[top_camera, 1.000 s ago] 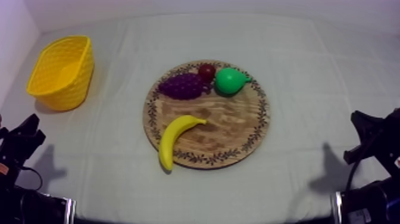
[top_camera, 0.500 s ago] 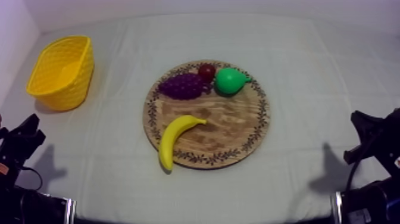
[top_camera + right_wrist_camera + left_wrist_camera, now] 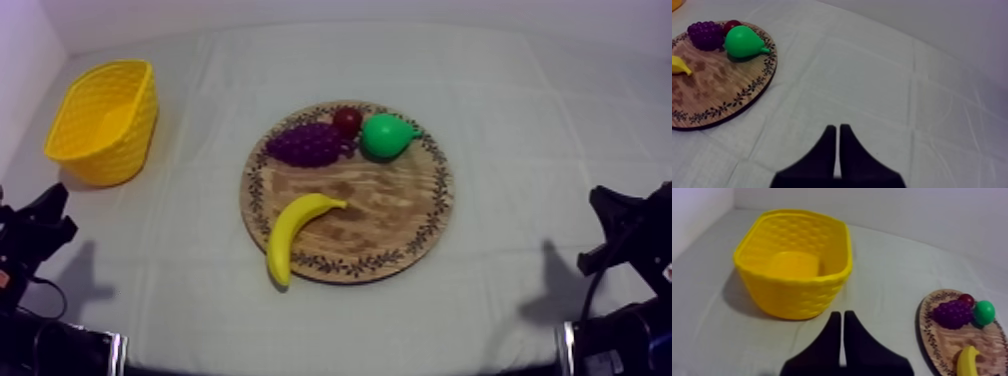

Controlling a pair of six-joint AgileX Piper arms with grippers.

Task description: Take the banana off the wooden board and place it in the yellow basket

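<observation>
Black and pressed into narrow wedges, both my jaws grip nothing: left jaws low, facing the woven yellow basket (image 3: 797, 295); right jaws low over the creased bench (image 3: 872, 85) cloth. Smooth curved banana (image 3: 293, 236) lies on the round grained board (image 3: 400, 215), by its patterned rim.

3 cameras watch the scene. The top one hangs above the near edge and looks down at a slant over the whole cloth (image 3: 520, 100), taking in the wooden board (image 3: 390, 215) in the middle and the yellow basket (image 3: 115, 150) at the far left. The left wrist camera sits low behind the left gripper (image 3: 839, 317) and faces the basket from near, with part of the board beside it. The right wrist camera, equally low behind the right gripper (image 3: 837, 129), faces across the cloth to the board. All 3 views share the board.
</observation>
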